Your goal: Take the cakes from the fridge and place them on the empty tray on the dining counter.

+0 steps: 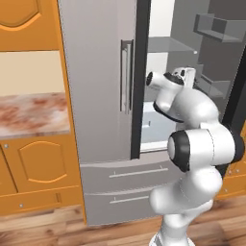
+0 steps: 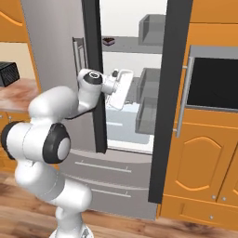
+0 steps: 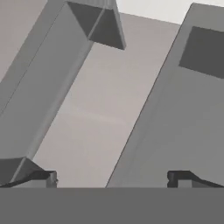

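Observation:
The fridge (image 1: 96, 72) stands with its left door shut and its right door swung open, showing a white inside (image 2: 135, 65). A dark chocolate cake slice (image 2: 109, 41) rests on the upper shelf, near the left edge of the opening. My arm reaches into the opening at mid height, and the white hand (image 2: 120, 90) sits well below that shelf. In the hand view my gripper (image 3: 111, 178) is open, its fingertips (image 3: 43, 177) wide apart with nothing between them, facing grey fridge walls and a shelf. The empty tray and the dining counter are out of view.
The open right door (image 2: 172, 93) carries grey bins (image 2: 148, 79) close to my hand's right. Two drawers (image 1: 125, 180) lie below the opening. A marble-topped wall counter (image 1: 29, 113) lies to the left, and a dark built-in oven (image 2: 214, 88) in orange cabinets to the right.

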Controlling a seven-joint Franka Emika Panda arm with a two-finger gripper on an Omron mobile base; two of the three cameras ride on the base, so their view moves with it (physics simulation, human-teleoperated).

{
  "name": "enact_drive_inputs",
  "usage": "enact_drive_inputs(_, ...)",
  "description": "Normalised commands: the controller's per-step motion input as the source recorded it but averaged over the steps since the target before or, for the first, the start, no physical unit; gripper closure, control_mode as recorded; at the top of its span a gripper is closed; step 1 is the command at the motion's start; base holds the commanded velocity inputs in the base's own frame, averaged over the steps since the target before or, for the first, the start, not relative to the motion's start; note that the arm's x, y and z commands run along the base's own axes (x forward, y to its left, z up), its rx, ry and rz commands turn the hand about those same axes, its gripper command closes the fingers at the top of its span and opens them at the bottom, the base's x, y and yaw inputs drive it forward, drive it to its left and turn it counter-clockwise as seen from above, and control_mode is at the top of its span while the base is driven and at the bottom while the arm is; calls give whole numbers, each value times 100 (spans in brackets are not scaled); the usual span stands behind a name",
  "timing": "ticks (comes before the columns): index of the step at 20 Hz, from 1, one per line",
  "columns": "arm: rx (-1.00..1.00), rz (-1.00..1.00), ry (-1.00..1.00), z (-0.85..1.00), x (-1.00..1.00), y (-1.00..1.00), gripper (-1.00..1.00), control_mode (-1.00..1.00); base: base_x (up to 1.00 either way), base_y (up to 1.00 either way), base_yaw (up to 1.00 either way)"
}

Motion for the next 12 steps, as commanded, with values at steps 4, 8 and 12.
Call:
enact_drive_inputs(4, 25, 0, -27, 4, -69, -29, -100, -100, 0, 0, 0)
enact_drive_inputs(8, 30, -1, -64, 25, -69, 64, -100, -100, 0, 0, 0)
enact_drive_inputs(12, 27, -15, -78, 33, -57, 100, -100, -100, 0, 0, 0)
